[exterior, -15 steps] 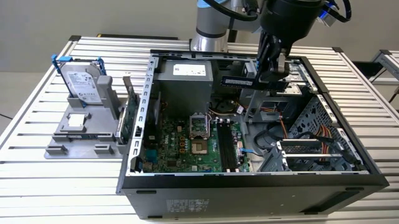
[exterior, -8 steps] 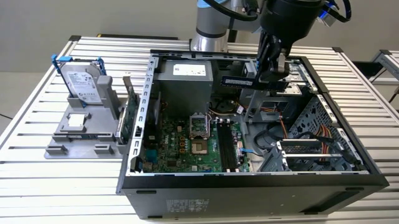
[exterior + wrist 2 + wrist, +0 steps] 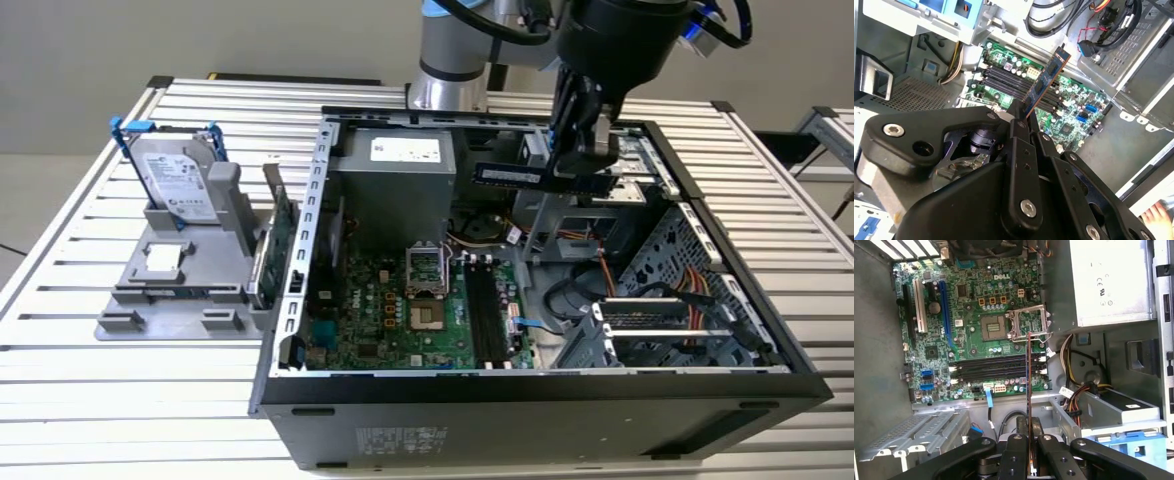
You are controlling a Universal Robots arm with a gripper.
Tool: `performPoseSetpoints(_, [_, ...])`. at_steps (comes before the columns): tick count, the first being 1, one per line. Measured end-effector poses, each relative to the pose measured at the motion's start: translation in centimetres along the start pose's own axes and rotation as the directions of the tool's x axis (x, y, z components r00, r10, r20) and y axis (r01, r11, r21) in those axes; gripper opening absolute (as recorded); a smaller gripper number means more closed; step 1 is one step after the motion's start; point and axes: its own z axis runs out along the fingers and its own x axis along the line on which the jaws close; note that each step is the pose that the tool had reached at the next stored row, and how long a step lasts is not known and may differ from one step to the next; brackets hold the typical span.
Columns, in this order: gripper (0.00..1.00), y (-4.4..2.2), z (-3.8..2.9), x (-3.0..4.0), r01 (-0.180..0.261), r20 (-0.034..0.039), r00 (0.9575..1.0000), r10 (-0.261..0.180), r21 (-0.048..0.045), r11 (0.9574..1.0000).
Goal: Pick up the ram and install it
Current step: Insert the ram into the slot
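Broadly, a slatted metal table carries an open computer tower case lying on its side. Beside it, toward the exterior view's left, a grey fixture stands on the slats. Inside the case we see the grey power supply at the far end and the green motherboard nearer the camera. A silver hard drive with blue rails leans upright in the fixture. What looks like a green expansion card stands on edge between fixture and case, though we cannot be sure from this angle.

Our arm's gripper hangs over the far part of the case, just beside the power supply toward the exterior view's right. Its claw is closed narrowly on the ram, which it holds level, above the case and apart from the board. In the second wrist view the ram juts from the gripper over the black memory slots. In the first wrist view the ram shows edge-on, a thin line from the gripper across the memory slots to the processor socket.
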Motion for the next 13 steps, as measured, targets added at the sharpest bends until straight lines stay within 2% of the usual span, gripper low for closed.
performPoseSetpoints(7, [0.0, 0.0, 0.0, 0.0, -0.05, 0.0007, 0.9987, 0.05, 0.0011, 0.9987])
performPoseSetpoints(13, [0.0, 0.0, 0.0, 0.0, -0.101, 0.0014, 0.9949, 0.101, 0.0022, 0.9949])
